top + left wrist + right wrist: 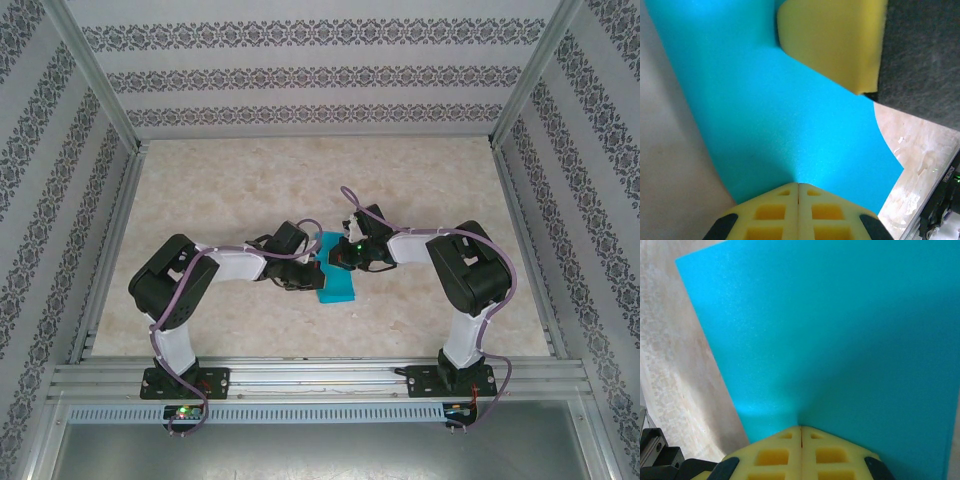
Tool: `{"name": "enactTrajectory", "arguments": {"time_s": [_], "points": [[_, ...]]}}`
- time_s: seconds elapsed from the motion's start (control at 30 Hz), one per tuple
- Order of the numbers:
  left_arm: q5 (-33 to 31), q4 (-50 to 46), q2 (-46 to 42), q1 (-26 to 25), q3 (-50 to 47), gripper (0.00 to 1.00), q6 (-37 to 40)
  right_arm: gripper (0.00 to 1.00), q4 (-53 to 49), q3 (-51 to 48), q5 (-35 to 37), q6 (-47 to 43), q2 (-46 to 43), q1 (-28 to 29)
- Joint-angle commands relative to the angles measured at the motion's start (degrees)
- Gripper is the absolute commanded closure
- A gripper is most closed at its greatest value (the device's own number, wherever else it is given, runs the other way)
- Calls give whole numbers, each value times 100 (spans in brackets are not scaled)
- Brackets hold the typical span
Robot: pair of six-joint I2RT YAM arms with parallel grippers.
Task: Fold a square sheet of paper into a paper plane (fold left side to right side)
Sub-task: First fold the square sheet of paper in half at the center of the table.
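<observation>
Patterned walls point(300, 80) close round a pale marbled table point(230, 190); near its middle sits the square sheet of paper point(333, 288), its near end flat on the surface; the left gripper point(799, 186) has its jaws pressed fully together on the sheet, the teal paper lying under the closed fingertips, which press on it; the right gripper point(801, 429) is likewise shut, its tips pressing the paper down on the table, a broad teal face spreading beyond them; in the left wrist view a yellow pad point(832, 42), most likely a finger of the right gripper, lies against the far part of the sheet. By my reading, the step in hand is pressing the crease along the left edge of the already folded sheet; to do it well, both grippers should press firmly without pulling against each other, since paper this thin will probably slip or tear; the folded-over edge should stay square on the opposite edge, corners matched, while the fold is pressed flat into a crease; a skewed crease would likely spoil every later fold.
</observation>
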Motion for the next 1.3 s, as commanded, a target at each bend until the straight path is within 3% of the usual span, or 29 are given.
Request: {"name": "enactTrajectory", "arguments": {"time_s": [0.0,0.6,1.1,1.27], "points": [[-82,-303,30,-154,-123,99,186,100,-579,-154,722,-122,222,-48],[-44,-627,-499,-622,-1181,99,106,100,-742,-110,788,-236,240,-101],[114,-520,-993,-616,-1216,99,-106,100,-759,-128,740,-272,186,-84],[280,-319,-1329,-313,-1098,99,-220,100,-737,-154,731,-281,118,-75]]}}
